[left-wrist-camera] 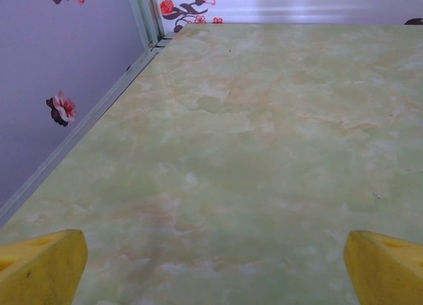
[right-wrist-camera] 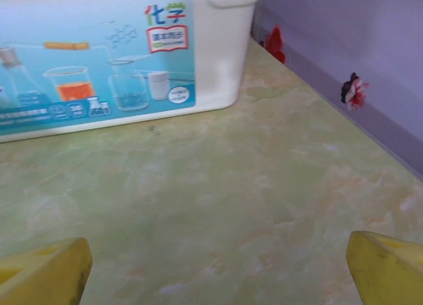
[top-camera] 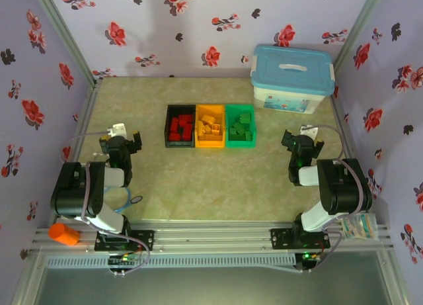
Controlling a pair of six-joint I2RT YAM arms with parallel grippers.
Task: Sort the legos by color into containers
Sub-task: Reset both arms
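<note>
The three containers stand side by side, touching, in a row at the middle of the table (top-camera: 198, 186): the black bin (top-camera: 167, 128) on the left, the yellow-orange bin (top-camera: 210, 145) in the centre, the green bin (top-camera: 240, 145) on the right. The red legos (top-camera: 180, 128) lie in the black bin, the yellow-orange legos (top-camera: 211, 124) in the yellow-orange bin, and the green legos (top-camera: 241, 122) in the green bin. The left gripper (top-camera: 123, 138) rests near and to the left of the row, well apart from the black bin, its yellow fingers (left-wrist-camera: 39, 268) spread wide over the marbled surface. The right gripper (top-camera: 303, 139) sits near and to the right of the green bin, likewise spread wide, facing the white box with light blue lid (top-camera: 292, 80) at the far right corner. An orange cylinder (top-camera: 64, 234) lies beside the left arm's base.
</note>
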